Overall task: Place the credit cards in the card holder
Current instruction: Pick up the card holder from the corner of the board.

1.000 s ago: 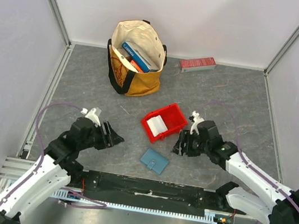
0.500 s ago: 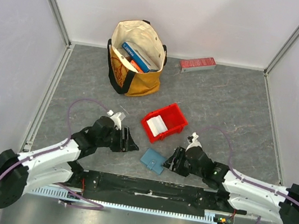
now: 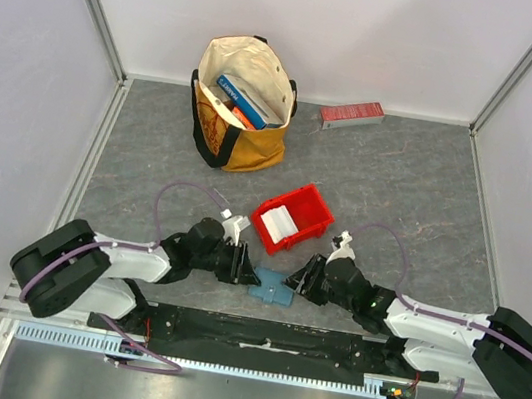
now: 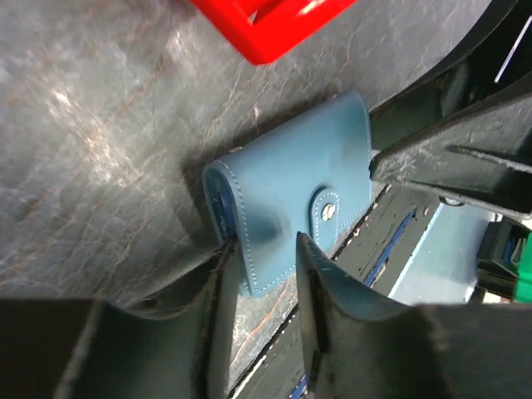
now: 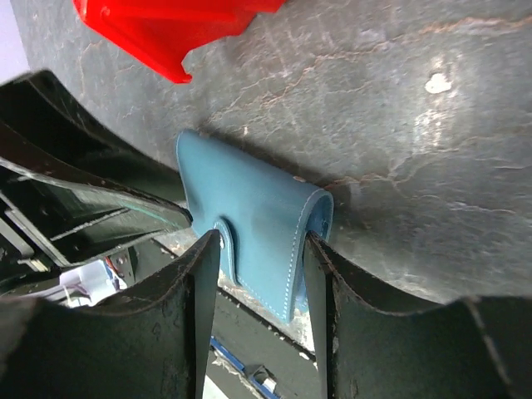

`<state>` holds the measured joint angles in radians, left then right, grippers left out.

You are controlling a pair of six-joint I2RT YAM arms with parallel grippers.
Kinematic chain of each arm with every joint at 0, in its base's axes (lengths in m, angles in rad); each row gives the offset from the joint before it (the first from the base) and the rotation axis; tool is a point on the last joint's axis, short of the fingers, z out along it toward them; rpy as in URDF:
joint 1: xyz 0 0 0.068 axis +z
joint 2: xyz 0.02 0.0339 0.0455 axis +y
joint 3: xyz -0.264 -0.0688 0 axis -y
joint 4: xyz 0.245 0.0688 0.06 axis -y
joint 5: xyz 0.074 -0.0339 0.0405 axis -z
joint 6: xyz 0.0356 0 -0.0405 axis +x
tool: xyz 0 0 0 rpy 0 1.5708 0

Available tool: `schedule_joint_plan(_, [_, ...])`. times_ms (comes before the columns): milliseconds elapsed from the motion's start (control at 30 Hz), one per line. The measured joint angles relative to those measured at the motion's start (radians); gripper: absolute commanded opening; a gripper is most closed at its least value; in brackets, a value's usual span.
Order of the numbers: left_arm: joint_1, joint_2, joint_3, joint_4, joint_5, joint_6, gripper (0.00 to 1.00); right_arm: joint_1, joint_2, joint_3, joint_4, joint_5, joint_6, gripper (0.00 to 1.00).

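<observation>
Teal card holder (image 3: 272, 288) lies closed with its tab snapped, flat on the grey table (image 3: 401, 180) near the front edge, just on the near side of the red bin (image 3: 318, 206), in which white credit cards (image 3: 280, 222) rest. The left gripper (image 3: 247, 269) meets the holder from the left and the right gripper (image 3: 300, 278) from the right, each with fingers apart around one end; whether they press on it cannot be told. A filled tote bag (image 3: 237, 124) and a long red box (image 3: 351, 115) stand at the far side.
</observation>
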<state>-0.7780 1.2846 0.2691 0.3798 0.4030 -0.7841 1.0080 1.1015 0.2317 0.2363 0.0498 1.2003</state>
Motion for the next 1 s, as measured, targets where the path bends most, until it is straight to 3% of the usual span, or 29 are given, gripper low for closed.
schedule_joint_plan(100, [-0.031,0.039,-0.020,0.051,-0.003,-0.012,0.15,-0.003,0.002,-0.010,0.010,0.022,-0.006,0.51])
schedule_joint_plan(233, [-0.072,0.048,-0.055,0.105,-0.023,-0.048,0.02,-0.004,0.007,-0.007,0.010,0.039,-0.042,0.45])
schedule_joint_plan(300, [-0.108,0.046,-0.079,0.144,-0.048,-0.084,0.03,-0.005,0.014,-0.004,0.005,0.044,-0.064,0.43])
schedule_joint_plan(400, [-0.157,0.030,-0.118,0.195,-0.092,-0.142,0.26,-0.005,0.028,0.014,-0.007,0.042,-0.104,0.47])
schedule_joint_plan(533, [-0.207,-0.047,-0.169,0.188,-0.142,-0.213,0.38,-0.002,0.050,0.104,-0.111,0.046,-0.180,0.51])
schedule_joint_plan(633, [-0.217,-0.156,-0.172,0.084,-0.198,-0.225,0.63,0.001,0.039,0.173,-0.199,0.066,-0.234,0.60])
schedule_joint_plan(733, [-0.218,-0.289,-0.141,-0.070,-0.278,-0.211,0.78,0.001,-0.009,0.195,-0.293,0.092,-0.266,0.62])
schedule_joint_plan(867, [-0.218,-0.401,-0.084,-0.211,-0.381,-0.166,0.85,0.001,-0.124,0.170,-0.386,0.093,-0.271,0.61])
schedule_joint_plan(1000, [-0.215,-0.363,-0.019,-0.261,-0.410,-0.091,0.85,0.001,-0.229,0.112,-0.393,0.024,-0.253,0.60])
